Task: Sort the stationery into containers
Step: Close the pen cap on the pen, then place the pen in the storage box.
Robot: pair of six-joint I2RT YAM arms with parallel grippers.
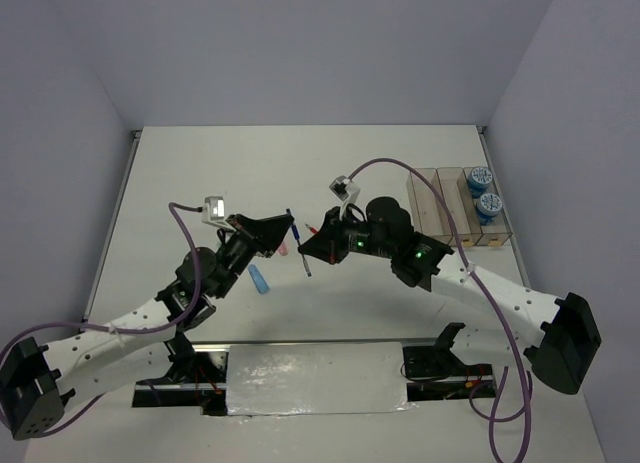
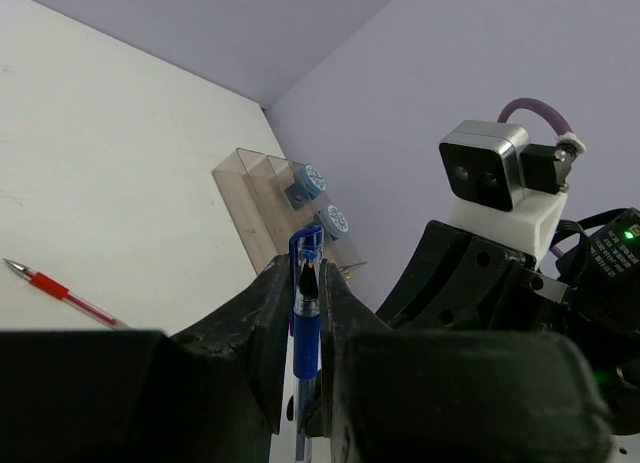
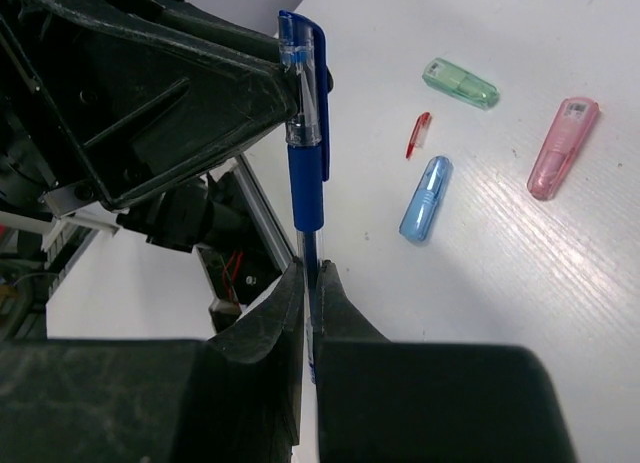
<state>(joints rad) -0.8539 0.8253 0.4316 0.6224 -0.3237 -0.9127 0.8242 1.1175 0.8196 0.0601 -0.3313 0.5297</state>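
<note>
Blue pen (image 3: 306,183) hangs above the surface, gripped at two points. Left pincer (image 2: 305,276) is narrow on the capped end, right pincer (image 3: 311,274) clamped around mid-barrel. Containers (image 1: 430,208) lie right of it, so your right arm is nearer.

We log a white tabletop (image 1: 210,168). Lying directly on it:
- a row of three clear bins (image 1: 422,195), joined side by side, at the far right
- a red pen (image 2: 65,291), flat on open surface
- a green oblong piece (image 3: 460,83), a pink oblong piece (image 3: 563,148) and a blue oblong piece (image 3: 425,199), none touching another
- a tiny red clip (image 3: 419,134), between the green and blue pieces
</note>
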